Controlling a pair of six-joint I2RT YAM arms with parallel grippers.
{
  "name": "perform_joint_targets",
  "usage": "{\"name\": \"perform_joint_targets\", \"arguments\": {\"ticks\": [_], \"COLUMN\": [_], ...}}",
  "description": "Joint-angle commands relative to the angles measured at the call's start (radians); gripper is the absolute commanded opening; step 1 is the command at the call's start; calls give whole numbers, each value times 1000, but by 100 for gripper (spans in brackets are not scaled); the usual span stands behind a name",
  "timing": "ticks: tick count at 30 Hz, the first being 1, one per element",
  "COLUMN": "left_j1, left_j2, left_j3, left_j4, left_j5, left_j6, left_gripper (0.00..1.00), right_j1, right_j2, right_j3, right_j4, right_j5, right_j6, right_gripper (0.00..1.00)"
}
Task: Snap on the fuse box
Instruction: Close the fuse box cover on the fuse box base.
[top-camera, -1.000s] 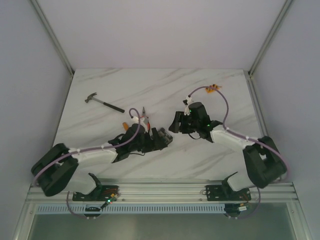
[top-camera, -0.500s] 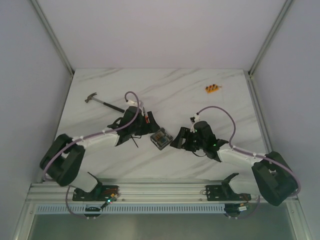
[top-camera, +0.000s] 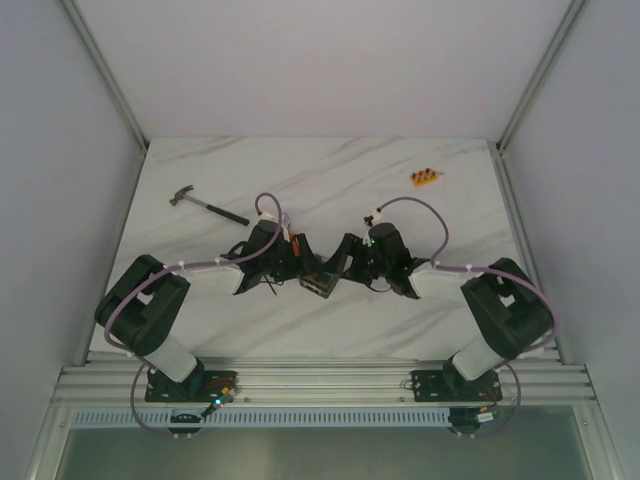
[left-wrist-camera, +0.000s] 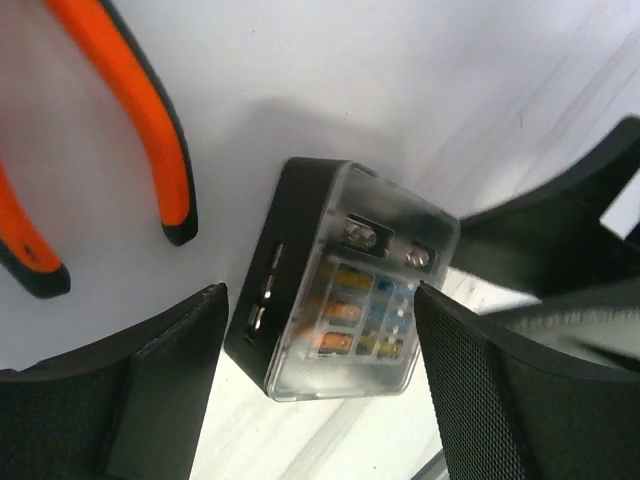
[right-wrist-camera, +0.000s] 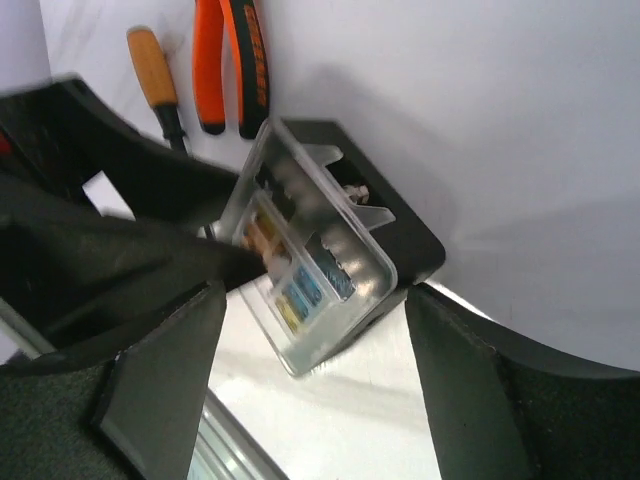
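The pliers (left-wrist-camera: 120, 130) are cut off by the left wrist picture's edge, jaws unseen. From above, the fuse box (top-camera: 322, 283) sits half hidden between the arms, its fuses too small to tell.

No legible text or markings.

A lab test cell: white walls, marble-look table (top-camera: 330, 165), aluminium frame rail (top-camera: 320, 378).
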Motion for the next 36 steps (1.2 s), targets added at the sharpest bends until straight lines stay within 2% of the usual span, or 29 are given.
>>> {"name": "perform_joint_targets", "arguments": {"ticks": [1,5,10,16,25,28,31,33,36], "left_j1": [-6,-15,-44,-97,-196,-236,-254,-253,-235], "left_j2": [-36,-35,-16,-32,119,143,96,38,-62], "left_j3": [-70,-126,-135,-135,0,68,76,47,6], "left_j4": [112,220,251,251,332,283,230,191,108], "left_j5": [97,106,82,-17,-46,-39,-65,-98,-144], "left_j6": [-85,-160,-213,-242,-273,-233,-191,-161,-109], "left_gripper": [85,85,85,87,88,88,87,85,71], "right_j1": [-27,-57,-85,-138,-142,-141,-142,-142,-141], "right_j2": [89,175,169,11,-242,-296,-310,-301,-276], "right_j3": [141,259,288,142,-72,-123,-162,-180,-205], "right_j4": [-27,-63,-131,-162,-171,-163,-139,-102,-7], "right_j5": [-4,-44,34,130,182,181,156,115,55], "right_j6": [-68,-147,-220,-218,-150,-129,-120,-104,-72], "right_gripper": [80,80,82,84,85,86,86,85,84]}}
